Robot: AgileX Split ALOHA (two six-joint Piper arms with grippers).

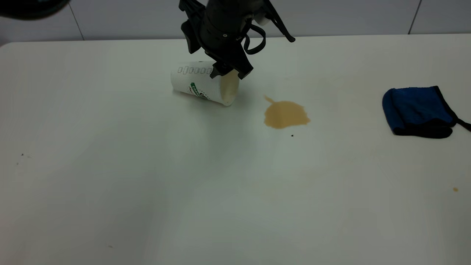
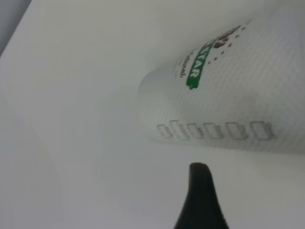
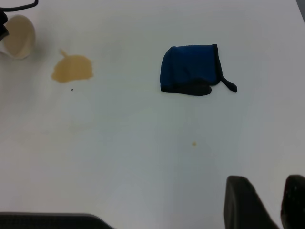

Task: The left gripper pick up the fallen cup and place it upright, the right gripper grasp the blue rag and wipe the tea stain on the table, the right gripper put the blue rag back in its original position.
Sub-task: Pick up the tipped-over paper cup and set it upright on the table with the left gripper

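The white cup [image 1: 200, 84] lies on its side on the table [image 1: 220, 191], its cream mouth facing the tea stain [image 1: 285, 115]. My left gripper [image 1: 231, 73] hangs over the cup's rim end, its two prongs spread above the cup. In the left wrist view one fingertip [image 2: 200, 191] stands a little apart from the cup's wall [image 2: 228, 86]. The blue rag [image 1: 417, 110] lies folded at the right. My right gripper [image 3: 266, 191] is held high over the table, open and empty, far from the rag [image 3: 190, 69]. The stain [image 3: 71, 69] and the cup [image 3: 19, 36] also show in that view.
A tiny orange-brown speck [image 1: 455, 189] lies near the right front of the table. A small dark speck [image 1: 292, 135] sits just in front of the stain. A dark rounded object [image 1: 29, 7] shows at the top left corner.
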